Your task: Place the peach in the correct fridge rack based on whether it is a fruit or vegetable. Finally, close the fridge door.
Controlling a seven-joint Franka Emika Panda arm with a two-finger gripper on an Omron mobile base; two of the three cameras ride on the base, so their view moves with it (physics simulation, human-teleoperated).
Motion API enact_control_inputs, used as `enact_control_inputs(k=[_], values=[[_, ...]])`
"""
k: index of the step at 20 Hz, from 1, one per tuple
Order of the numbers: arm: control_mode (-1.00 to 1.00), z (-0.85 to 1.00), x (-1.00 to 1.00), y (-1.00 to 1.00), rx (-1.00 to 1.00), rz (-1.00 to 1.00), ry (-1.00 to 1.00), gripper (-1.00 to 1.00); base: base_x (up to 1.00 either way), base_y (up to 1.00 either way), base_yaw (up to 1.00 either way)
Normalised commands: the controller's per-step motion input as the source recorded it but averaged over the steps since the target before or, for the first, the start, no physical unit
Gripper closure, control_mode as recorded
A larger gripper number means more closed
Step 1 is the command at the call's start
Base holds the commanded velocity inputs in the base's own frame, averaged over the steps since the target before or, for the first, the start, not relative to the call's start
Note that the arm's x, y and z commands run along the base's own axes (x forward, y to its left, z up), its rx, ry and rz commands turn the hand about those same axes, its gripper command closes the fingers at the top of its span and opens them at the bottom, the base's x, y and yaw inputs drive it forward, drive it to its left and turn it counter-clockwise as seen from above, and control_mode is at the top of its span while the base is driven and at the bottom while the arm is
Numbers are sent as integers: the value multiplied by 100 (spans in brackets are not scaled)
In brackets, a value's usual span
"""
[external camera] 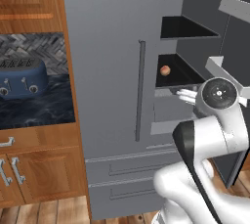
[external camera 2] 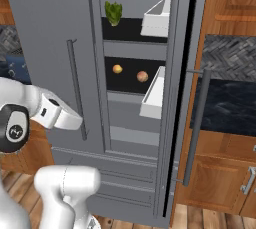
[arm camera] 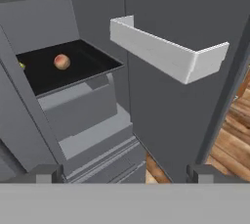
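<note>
Pinkish peach [arm camera: 61,61] mid fridge rack [arm camera: 93,69], clear of its front lip

Wood cabinets [external camera: 34,179], plank floor [arm camera: 229,135], herringbone backsplash [external camera: 34,44], dark marbled counter [external camera 2: 225,105], blue toaster [external camera: 22,78].

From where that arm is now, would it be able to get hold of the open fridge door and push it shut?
Probably yes. The gripper is open and empty, outside the fridge, with the door right in front of it. The peach already lies on the fridge rack, and nothing stands between hand and door.
</note>
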Motion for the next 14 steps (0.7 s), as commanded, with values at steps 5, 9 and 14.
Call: enact_control_inputs(k=[5,9,14], values=[[-100,-8,-2,-48,8,2,2,-100,0,0,0],[-100,-18,-8,-70,10,10,1,-100,0,0,0],[-100,-35,-29,-78,7,15,1,-100,0,0,0]])
